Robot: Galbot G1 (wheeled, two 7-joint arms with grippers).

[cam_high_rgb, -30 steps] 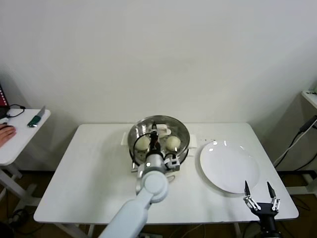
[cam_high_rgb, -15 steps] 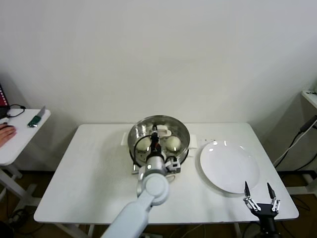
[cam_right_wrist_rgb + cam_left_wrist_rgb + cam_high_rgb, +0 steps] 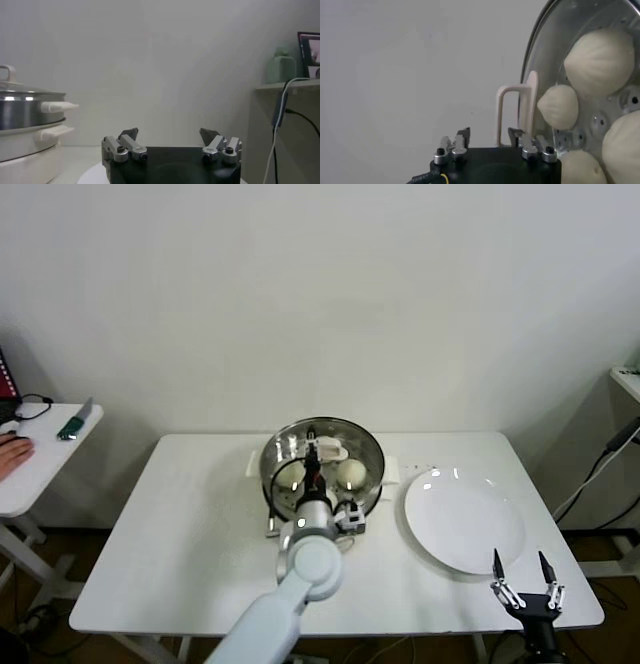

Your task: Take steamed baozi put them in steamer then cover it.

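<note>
Glass cover (image 3: 322, 456) seated inside steamer (image 3: 372, 482) rim

L gripper (image 3: 489, 134) let go of cover handle (image 3: 517, 112), jaws now apart.

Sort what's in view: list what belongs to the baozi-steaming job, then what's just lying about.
Job:
- steamer
- baozi, inside it
- cover on top, white handle
- left gripper, jaws either side of the handle

Lying about:
- white plate
- side table
</note>
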